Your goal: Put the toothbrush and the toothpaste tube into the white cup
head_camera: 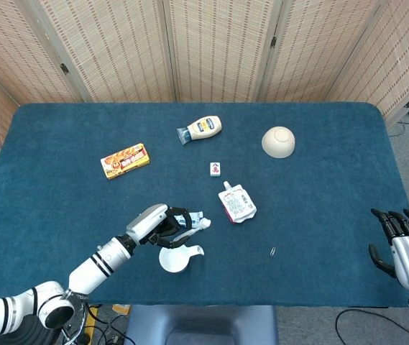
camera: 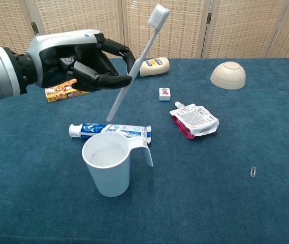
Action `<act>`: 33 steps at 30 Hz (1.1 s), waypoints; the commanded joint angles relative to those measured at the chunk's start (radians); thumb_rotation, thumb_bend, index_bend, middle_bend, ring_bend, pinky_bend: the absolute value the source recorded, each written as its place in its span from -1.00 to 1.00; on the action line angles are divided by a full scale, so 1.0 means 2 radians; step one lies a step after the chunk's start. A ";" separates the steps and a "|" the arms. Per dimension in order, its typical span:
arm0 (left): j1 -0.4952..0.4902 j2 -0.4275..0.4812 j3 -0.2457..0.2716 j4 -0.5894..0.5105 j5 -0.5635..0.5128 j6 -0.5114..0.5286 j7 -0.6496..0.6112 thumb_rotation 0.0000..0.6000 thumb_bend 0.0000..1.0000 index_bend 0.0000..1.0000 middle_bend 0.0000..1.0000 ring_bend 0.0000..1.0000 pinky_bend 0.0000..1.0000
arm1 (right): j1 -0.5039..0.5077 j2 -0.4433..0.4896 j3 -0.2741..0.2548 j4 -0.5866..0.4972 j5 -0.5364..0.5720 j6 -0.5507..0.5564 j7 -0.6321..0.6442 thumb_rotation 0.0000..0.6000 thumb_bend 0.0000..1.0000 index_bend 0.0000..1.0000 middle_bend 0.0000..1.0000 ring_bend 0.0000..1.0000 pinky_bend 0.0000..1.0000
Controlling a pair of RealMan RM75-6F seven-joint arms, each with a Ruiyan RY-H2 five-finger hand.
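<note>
White brush: we hold the toothbrush [camera: 134, 61] pinched in our left hand [camera: 75, 61], bristles up, handle end slanting down and out from the fingers.
Why tilted: we judge the slant aims the handle end at the cup's mouth.
Cup [camera: 108, 162]: below the hand and just ahead of it, upright, empty, handle toward our right.
Tube [camera: 111, 130]: flat on the cloth under the hand, just behind the cup, not yet picked up.
Right hand [head_camera: 405, 251]: far off at the table edge, fingers apart, holding nothing.
</note>
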 commanded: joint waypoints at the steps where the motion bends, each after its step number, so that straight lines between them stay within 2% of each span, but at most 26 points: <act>1: 0.002 -0.010 0.011 0.003 0.010 0.007 0.001 1.00 -0.10 0.24 1.00 0.93 0.99 | 0.000 0.001 0.000 0.000 0.000 0.001 0.001 1.00 -0.33 -0.72 -0.51 -0.65 -0.77; 11: 0.004 -0.039 0.036 0.032 0.025 0.027 0.028 1.00 -0.11 0.23 1.00 0.92 0.99 | -0.002 0.001 0.000 0.004 0.003 0.002 0.007 1.00 -0.33 -0.72 -0.51 -0.65 -0.77; 20: 0.014 -0.030 0.052 0.033 0.028 0.038 0.018 1.00 -0.11 0.23 1.00 0.92 0.99 | 0.000 0.002 0.001 0.002 0.002 0.001 0.006 1.00 -0.33 -0.72 -0.51 -0.65 -0.77; 26: 0.019 -0.026 0.066 0.032 0.033 0.038 0.012 1.00 -0.11 0.16 1.00 0.90 0.95 | 0.002 0.001 0.001 -0.001 0.000 0.000 0.002 1.00 -0.33 -0.72 -0.51 -0.64 -0.77; 29: 0.020 -0.029 0.070 0.040 0.037 0.040 0.012 1.00 -0.12 0.06 1.00 0.88 0.91 | 0.003 0.002 0.001 -0.003 -0.001 -0.001 0.001 1.00 -0.33 -0.72 -0.51 -0.64 -0.77; 33: 0.018 -0.023 0.075 0.042 0.041 0.036 0.015 1.00 -0.14 -0.30 1.00 0.84 0.86 | 0.003 0.004 0.002 -0.006 -0.001 0.001 0.000 1.00 -0.33 -0.72 -0.51 -0.64 -0.77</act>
